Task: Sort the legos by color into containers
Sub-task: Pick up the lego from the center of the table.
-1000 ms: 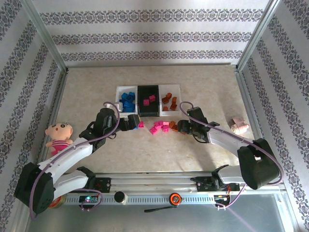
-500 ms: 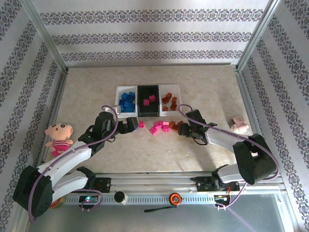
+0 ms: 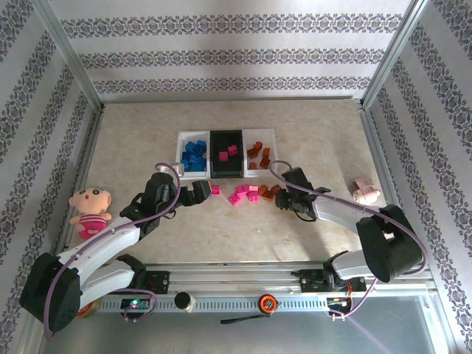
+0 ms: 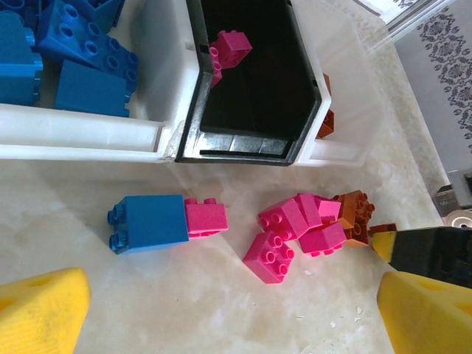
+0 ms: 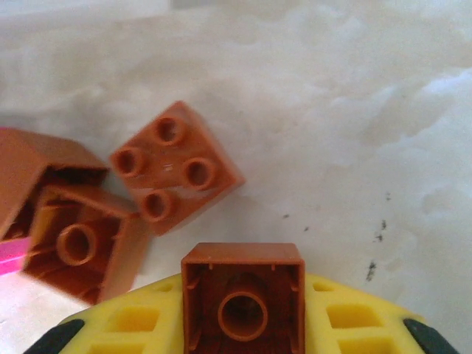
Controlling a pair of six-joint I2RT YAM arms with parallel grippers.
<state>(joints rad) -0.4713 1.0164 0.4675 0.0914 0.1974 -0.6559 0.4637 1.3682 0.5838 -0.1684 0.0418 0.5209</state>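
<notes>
Right claw [image 5: 243,313] is clamped on one orange-brown lego [image 5: 243,258], its hollow underside toward the wrist camera, low over the bench [image 5: 369,110]. The right arm reaches forward and leftward from its base, forearm low. Left claw [image 4: 228,317] stands fully spread and holds nothing. It hovers near a blue lego [image 4: 151,221] joined to a pink lego [image 4: 205,217]. One second ago the right claw stood partly spread; it has since closed. Three trays stand in a row: left white tray [image 3: 181,140] with blue bricks, black tray [image 3: 226,135] with two pink, right white tray [image 3: 271,135] with orange-brown. Loose in front lie a pink cluster [image 4: 295,232] of about four and three orange-brown bricks beside the held one.
</notes>
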